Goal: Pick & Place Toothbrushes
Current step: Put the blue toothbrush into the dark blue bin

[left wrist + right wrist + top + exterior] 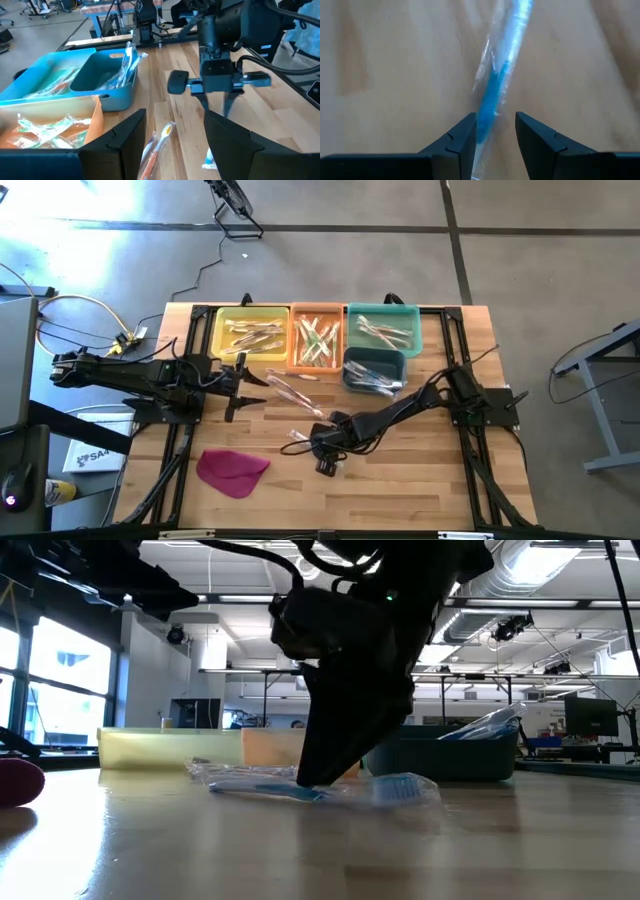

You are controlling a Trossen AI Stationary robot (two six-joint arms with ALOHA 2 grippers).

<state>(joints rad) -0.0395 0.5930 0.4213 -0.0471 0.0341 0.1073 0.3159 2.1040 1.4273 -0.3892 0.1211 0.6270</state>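
Note:
A blue toothbrush (495, 95) in a clear wrapper lies flat on the wooden table (420, 480) near its middle, also in the low view (290, 790). My right gripper (492, 132) points steeply down at it, open, with one finger on each side of the handle, the tips down at the wrapper (325, 780). My left gripper (243, 385) hangs open above the table's left part, holding nothing. An orange-pink toothbrush (157, 145) lies on the table in front of it. My right gripper comes from above, slanting, with its fingers across the blue toothbrush's handle (487, 112). One fingertip (467, 132) stands right against the wrapper's edge. Whether it touches the wrapper, I cannot tell. The toothbrush lies flat on the table.
Along the far edge stand a yellow bin (250, 330), an orange bin (317, 340) and a teal bin (383, 328), with a dark blue bin (373, 368) in front, all holding wrapped toothbrushes. A magenta cloth piece (232, 470) lies near the front left.

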